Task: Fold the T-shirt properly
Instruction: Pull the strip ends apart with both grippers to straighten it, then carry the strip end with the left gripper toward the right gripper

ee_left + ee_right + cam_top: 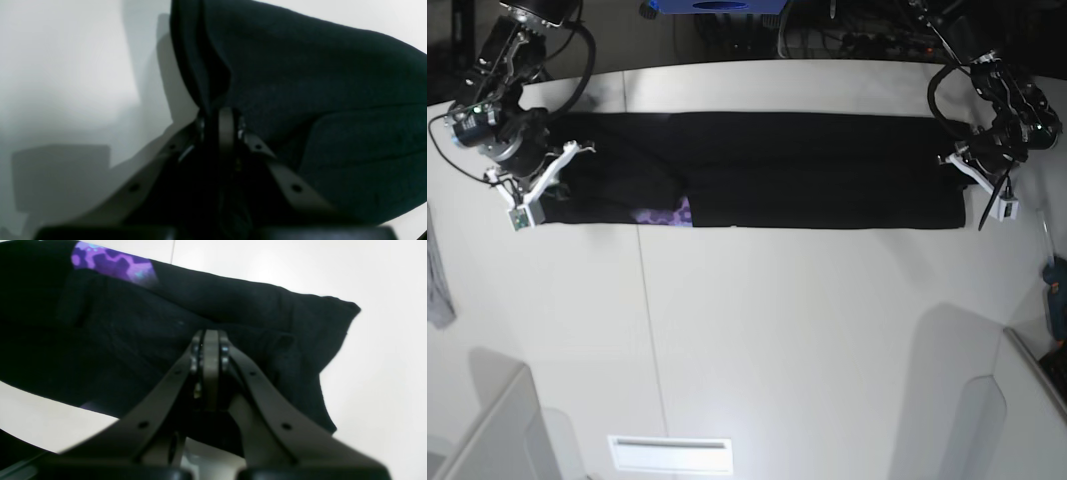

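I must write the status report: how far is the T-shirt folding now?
Done: the T-shirt lies as a long narrow band across the table. In hand: the left gripper is shut on one end, the right gripper is shut on nothing. Left: folding the band's ends together.

Bench (807,330) bare in front of both tools; T-shirt (817,170) spans between them; grey cloth (437,280) lies outboard of the right tool (527,195).

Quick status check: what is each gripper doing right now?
Left gripper: shut on an edge of the T-shirt.
Right gripper: shut on nothing, above the other end of the T-shirt.
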You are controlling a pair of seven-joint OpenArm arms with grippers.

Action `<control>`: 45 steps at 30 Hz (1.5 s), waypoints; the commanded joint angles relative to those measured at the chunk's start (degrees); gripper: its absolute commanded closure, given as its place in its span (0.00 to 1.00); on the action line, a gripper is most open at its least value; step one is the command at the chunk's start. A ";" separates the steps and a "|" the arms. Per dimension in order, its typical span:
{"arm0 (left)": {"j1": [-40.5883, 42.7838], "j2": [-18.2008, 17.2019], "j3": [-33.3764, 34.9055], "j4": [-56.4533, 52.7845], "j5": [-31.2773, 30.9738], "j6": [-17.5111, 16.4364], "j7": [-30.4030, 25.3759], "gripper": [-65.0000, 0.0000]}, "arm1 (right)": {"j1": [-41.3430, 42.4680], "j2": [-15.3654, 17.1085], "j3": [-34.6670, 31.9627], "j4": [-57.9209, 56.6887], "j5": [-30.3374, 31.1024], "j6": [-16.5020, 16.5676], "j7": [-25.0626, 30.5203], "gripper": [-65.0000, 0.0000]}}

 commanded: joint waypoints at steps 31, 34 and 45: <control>13.22 7.18 19.13 29.34 2.45 0.70 -5.46 1.00 | 0.43 -1.09 0.16 1.09 0.60 0.50 0.62 1.00; 13.13 8.06 22.03 29.34 2.10 3.87 -5.46 1.00 | 0.17 -1.09 0.16 1.09 0.51 0.50 0.54 1.00; 12.60 11.32 32.14 28.99 2.45 5.18 -5.46 1.00 | 0.17 -1.00 0.16 0.92 0.42 0.41 0.54 1.00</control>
